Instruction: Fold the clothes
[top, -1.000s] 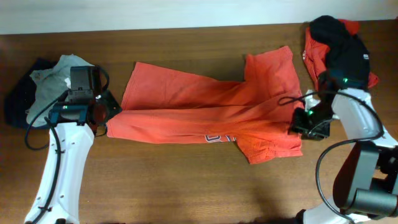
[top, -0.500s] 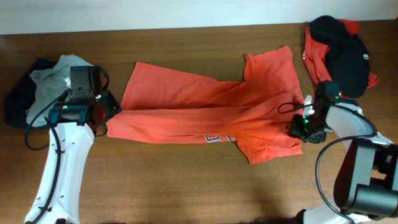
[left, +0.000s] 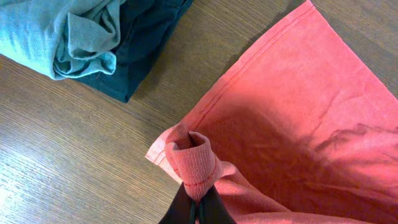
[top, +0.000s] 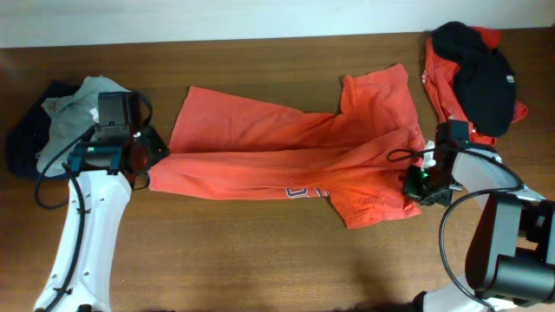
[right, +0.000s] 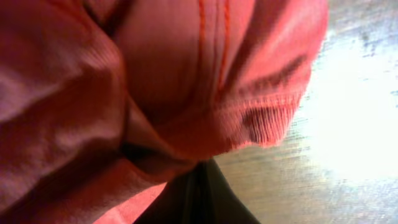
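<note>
Room: table [top: 260, 260] front half is bare wood below the T-shirt [top: 277, 147], full width btw the two arms. Far side has only a narrow bare strip btw shirt and the white wall [top: 260, 17]. L end is crowded: pale grey-green garment [top: 74, 121] sits on navy garment [top: 19, 143], heap just beside the left wrist. R far corner: black garment [top: 481, 74] is piled on red garment [top: 436, 78], at the table's R edge, near the shirt's far sleeve but apart.

T-shirt: orange-red, laid lengthwise across mid table, hem end L, sleeves R. Body is doubled along its length, w/ lettering [top: 308, 189] just peeking at the front edge. One sleeve points toward the wall, the other flops toward the front.

left gripper [left: 196, 205]: at the shirt's L front corner, fingers together, clamped on a rolled nub of hem. Rest of the hem runs flat on the wood. Grey-green/navy heap is near, not touching the shirt.

right gripper [right: 200, 186]: at the shirt's R end by the front sleeve, fingers pressed together w/ bunched cloth at the tips, so clamped on the fabric. A ribbed stitched edge hangs just beside.

Pose: left arm comes in from front L, forearm runs up the table, wrist turned R. Right arm comes from the front R corner, elbow bowed out, wrist turned L. Right gripper is low at table level, left is held well above it, and they are well apart, shirt spanning btw them.
</note>
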Available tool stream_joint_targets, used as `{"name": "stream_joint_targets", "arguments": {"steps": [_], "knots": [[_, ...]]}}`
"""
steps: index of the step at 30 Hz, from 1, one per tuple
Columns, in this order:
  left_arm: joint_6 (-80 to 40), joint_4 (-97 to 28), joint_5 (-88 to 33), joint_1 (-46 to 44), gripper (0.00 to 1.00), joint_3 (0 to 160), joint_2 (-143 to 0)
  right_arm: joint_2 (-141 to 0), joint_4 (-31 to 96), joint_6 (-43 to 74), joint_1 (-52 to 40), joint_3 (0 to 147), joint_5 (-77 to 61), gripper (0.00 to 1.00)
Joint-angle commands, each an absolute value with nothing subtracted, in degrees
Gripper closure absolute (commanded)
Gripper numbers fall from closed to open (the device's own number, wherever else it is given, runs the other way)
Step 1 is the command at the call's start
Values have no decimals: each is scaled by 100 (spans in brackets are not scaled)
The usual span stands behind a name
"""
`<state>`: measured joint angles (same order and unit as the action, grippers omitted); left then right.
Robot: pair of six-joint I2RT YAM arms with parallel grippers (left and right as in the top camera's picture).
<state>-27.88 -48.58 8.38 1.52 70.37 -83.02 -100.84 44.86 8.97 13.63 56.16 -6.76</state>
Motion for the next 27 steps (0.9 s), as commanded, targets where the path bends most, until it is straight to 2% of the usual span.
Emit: {"name": "stream_joint_targets", "arguments": {"steps": [1, 15, 27], "knots": [[-2727, -4829, 945, 150, 99, 7030, -8291, -9870, 4722, 1280, 1391, 5854, -919, 96], [-2410, -4893, 926, 150, 99, 7070, -7588, -7618, 7061, 1251, 1391, 7817, -834, 96], [-2300, -5655, 921, 150, 100, 7070, -6429, -6751, 8130, 1249, 1391, 8114, -856, 96]]}}
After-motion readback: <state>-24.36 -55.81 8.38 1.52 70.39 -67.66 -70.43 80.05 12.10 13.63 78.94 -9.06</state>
